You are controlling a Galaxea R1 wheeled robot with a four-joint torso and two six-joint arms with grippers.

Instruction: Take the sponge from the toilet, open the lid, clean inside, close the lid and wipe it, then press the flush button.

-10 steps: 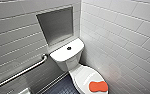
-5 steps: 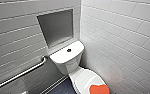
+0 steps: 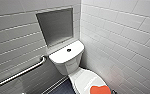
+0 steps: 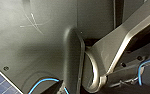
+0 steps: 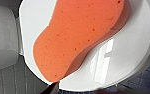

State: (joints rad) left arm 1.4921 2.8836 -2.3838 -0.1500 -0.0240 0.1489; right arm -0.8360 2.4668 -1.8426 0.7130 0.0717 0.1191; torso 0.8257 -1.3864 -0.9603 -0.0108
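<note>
One bright orange-red, peanut-shaped soft sponge lies flat on the smooth white oval lid of the glossy white ceramic toilet — lid down, sponge at its near end. Right gripper hangs close over the sponge — can't tell if it's spread or pinched.

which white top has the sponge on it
The oval lid, with the orange sponge lying on it; the flat tank top bears a dark button.
</note>
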